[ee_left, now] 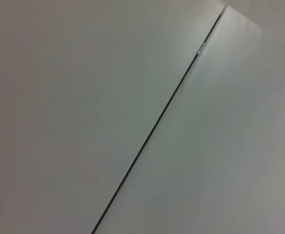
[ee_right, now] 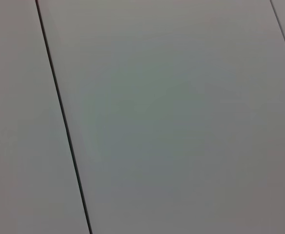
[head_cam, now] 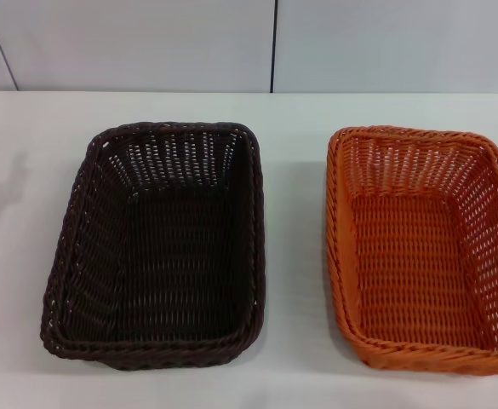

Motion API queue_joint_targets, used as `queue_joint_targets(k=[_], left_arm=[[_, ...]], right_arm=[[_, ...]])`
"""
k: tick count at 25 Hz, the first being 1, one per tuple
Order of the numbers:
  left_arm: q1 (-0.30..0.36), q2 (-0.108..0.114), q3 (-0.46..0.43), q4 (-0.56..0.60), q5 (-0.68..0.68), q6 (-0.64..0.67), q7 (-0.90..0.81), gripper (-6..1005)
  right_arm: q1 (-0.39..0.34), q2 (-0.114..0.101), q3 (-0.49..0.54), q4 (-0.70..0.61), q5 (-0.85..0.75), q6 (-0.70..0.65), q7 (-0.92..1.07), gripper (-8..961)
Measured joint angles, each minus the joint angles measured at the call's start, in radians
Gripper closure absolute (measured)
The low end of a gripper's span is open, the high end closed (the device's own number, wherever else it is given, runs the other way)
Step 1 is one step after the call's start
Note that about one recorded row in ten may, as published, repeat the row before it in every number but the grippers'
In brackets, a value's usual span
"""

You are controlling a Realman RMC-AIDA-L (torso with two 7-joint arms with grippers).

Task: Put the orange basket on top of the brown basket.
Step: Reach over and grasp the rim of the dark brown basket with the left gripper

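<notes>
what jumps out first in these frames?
Two matching woven baskets sit side by side, apart, on the white table: the brown basket left of centre and the brighter orange basket on the right, partly cut off by the head view's edge. Both are upright and empty. Neither arm nor end effector is in view; both wrist views show only pale panels with dark seams.

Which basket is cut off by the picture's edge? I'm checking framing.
The orange basket, on the robot's right; the brown basket shows whole.
</notes>
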Motion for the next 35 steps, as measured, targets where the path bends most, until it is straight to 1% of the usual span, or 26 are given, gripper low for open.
queue_joint_targets(k=[8,10,12,13,14,16,17,18,19,20,21,22,23,24,26,27,28,29,30,34,35], left_arm=[[0.006,0.001,0.002,0.0,0.002,-0.005,-0.002,357],[0.007,0.002,0.008,-0.003,0.006,-0.005,-0.008,361],[0.011,0.004,0.037,-0.029,0.007,0.006,-0.032,365],[0.018,0.007,0.086,-0.083,0.009,0.037,-0.069,365],[0.023,0.008,0.114,-0.118,0.013,0.06,-0.093,365],[0.037,0.014,0.19,-0.222,0.019,0.119,-0.154,365],[0.037,0.014,0.19,-0.222,0.019,0.119,-0.154,366],[0.046,0.02,0.231,-0.284,0.025,0.154,-0.19,366],[0.056,0.032,0.277,-0.359,0.041,0.201,-0.249,366],[0.067,0.052,0.314,-0.445,0.087,0.261,-0.336,366],[0.067,0.052,0.314,-0.445,0.087,0.261,-0.336,366],[0.075,0.079,0.333,-0.542,0.186,0.316,-0.457,366],[0.076,0.094,0.335,-0.59,0.251,0.336,-0.523,366],[0.077,0.104,0.335,-0.617,0.289,0.347,-0.562,366],[0.076,0.141,0.336,-0.714,0.45,0.38,-0.733,367],[0.076,0.141,0.336,-0.714,0.45,0.38,-0.733,367],[0.069,0.171,0.337,-0.805,0.614,0.392,-0.909,367],[0.069,0.171,0.337,-0.805,0.614,0.392,-0.909,367],[0.058,0.191,0.337,-0.879,0.761,0.384,-1.066,366],[0.058,0.191,0.337,-0.879,0.761,0.384,-1.066,365],[0.015,0.233,0.337,-1.068,1.13,0.247,-1.436,365]], right_arm=[[-0.002,0.001,0.0,0.003,0.0,0.0,0.001,402],[-0.003,0.001,0.0,0.004,0.0,0.0,0.001,402],[-0.003,0.001,0.0,0.006,0.0,0.0,0.002,402],[-0.001,0.002,0.0,0.008,0.0,0.001,0.002,402],[0.0,0.002,0.0,0.01,0.0,0.002,0.002,402],[0.003,0.002,0.0,0.012,0.0,0.007,0.007,402],[0.004,0.002,0.0,0.013,0.0,0.012,0.012,402],[0.005,0.002,0.0,0.013,0.0,0.018,0.019,402],[0.005,0.003,-0.001,0.014,0.0,0.025,0.026,402],[0.006,0.003,-0.003,0.014,0.0,0.034,0.039,402],[0.006,0.003,-0.003,0.014,0.0,0.034,0.039,402],[0.005,0.003,-0.004,0.014,0.0,0.036,0.044,402],[0.004,0.004,-0.004,0.014,0.0,0.036,0.053,402],[0.001,0.004,-0.002,0.014,0.0,0.037,0.062,402],[-0.007,0.006,0.0,0.014,0.0,0.04,0.081,402],[-0.011,0.006,0.0,0.014,0.0,0.044,0.091,403],[-0.013,0.006,0.0,0.014,0.0,0.051,0.098,403],[-0.015,0.006,0.0,0.013,0.0,0.06,0.103,403],[-0.015,0.006,0.0,0.01,0.0,0.077,0.105,403],[-0.011,0.003,0.001,0.006,0.0,0.088,0.105,403],[-0.009,0.002,0.002,0.004,0.001,0.088,0.105,403]])
